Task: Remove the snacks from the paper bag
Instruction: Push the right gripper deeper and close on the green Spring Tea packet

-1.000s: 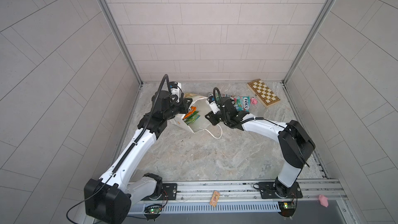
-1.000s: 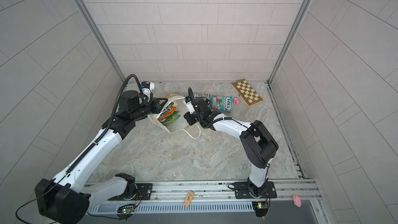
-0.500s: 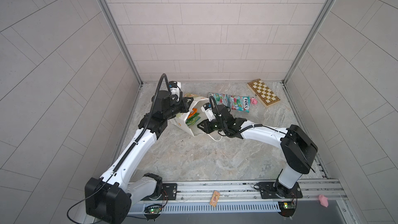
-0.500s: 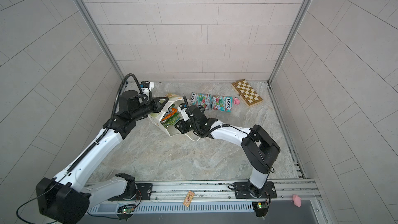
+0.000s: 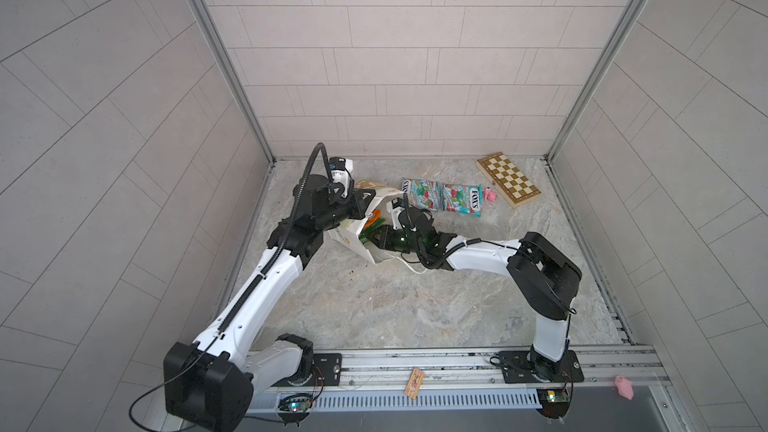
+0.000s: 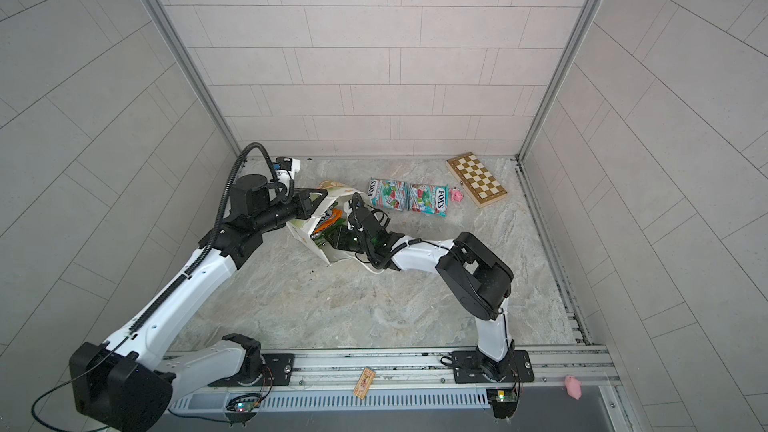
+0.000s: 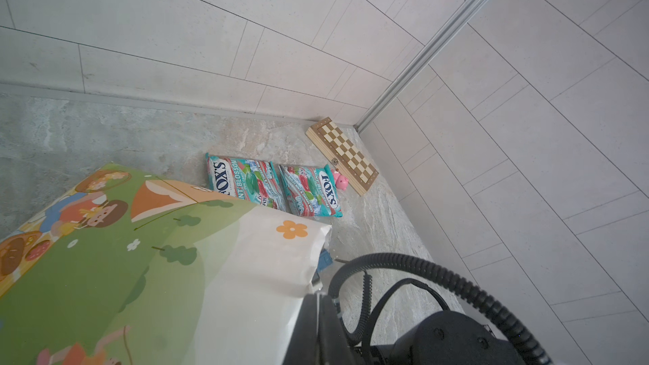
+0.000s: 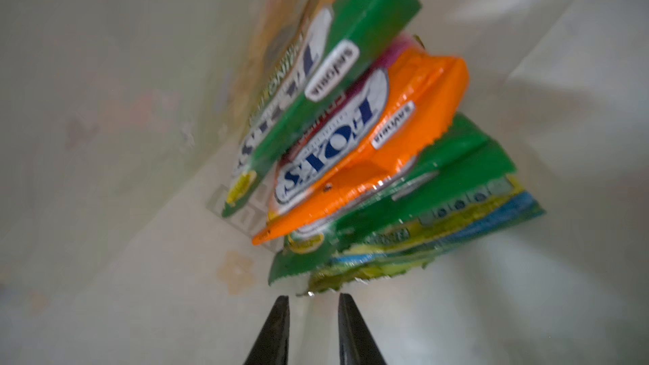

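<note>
- Snacks (image 8: 351, 142) stacked inside the paper bag (image 5: 351, 238), long axes running down its depth.
- Nearest green-yellow packet (image 8: 404, 237) just ahead of right gripper (image 8: 310, 298), toward 10 o'clock seen from above; gripper slightly parted, empty, on the nearer arm.
- Left gripper (image 5: 365, 205) clenched, apparently on the bag's rim.
- Two teal packets (image 5: 440, 197) out on surface (image 5: 415, 305), 2 o'clock from bag.

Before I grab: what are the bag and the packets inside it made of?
The paper bag looks like matte printed paper, creased and folded. The orange packet is probably plastic film: glossy, glinting, serrated edge. The green packets look alike.
</note>
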### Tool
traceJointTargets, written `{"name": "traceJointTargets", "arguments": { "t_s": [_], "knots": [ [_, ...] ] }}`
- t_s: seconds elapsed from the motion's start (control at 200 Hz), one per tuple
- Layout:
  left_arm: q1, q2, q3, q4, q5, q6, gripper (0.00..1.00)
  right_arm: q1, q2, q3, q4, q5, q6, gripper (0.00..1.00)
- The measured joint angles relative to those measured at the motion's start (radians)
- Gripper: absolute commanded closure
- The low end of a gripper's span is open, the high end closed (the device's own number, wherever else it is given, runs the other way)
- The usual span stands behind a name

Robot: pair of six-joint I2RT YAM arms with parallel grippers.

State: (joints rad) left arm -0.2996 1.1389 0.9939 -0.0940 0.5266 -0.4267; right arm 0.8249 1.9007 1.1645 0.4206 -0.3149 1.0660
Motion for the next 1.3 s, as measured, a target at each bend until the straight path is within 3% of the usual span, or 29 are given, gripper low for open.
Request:
{"name": "traceJointTargets", "arguments": {
  "t_s": [0.545,1.301],
  "knots": [
    [0.0,0.001,0.0,-0.063,0.114,0.123,1.0,0.0,0.069,0.07,0.1,0.121,0.19,0.64],
    [0.0,0.008,0.0,-0.076,0.146,0.137,1.0,-0.001,0.18,0.206,0.068,0.193,0.265,0.55]
  ]
}}
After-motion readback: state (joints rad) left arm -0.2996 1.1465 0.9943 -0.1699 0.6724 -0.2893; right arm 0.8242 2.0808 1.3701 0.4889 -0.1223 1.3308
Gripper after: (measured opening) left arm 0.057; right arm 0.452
